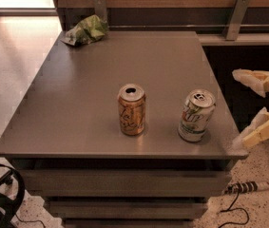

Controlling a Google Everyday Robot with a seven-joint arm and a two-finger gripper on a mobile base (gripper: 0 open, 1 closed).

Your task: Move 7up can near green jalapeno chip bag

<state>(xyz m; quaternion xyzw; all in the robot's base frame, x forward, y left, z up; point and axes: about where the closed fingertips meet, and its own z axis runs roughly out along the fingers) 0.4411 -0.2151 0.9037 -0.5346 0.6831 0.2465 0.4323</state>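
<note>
"Where's the 7up can (196, 116) from your side?"

"Standing upright near the front right corner of the table (124, 61), close to the right edge. Its long axis is vertical, with the pull-tab top facing up."

"And the gripper (241, 109)?"

"It hangs just off that same right edge, beside the can but not touching it. The jaws point in towards the table, so the can lies straight ahead of them, a short reach across the edge."

"Are they open?"

"Spread wide, one pale finger showing above the other, with nothing between them."

"Where does the can have to go?"

"The green jalapeno chip bag (85, 30) lies crumpled at the far left corner, well apart from the can, right across the table. A gold-orange can (132, 109) stands near the middle of the front edge, just beside the 7up can. I'd guess the carry has to pass behind it."

"Is anything hard to make out?"

"The arm is cut off at the side, so I can't tell whether the jaws sit level with the can's body or higher."
</note>
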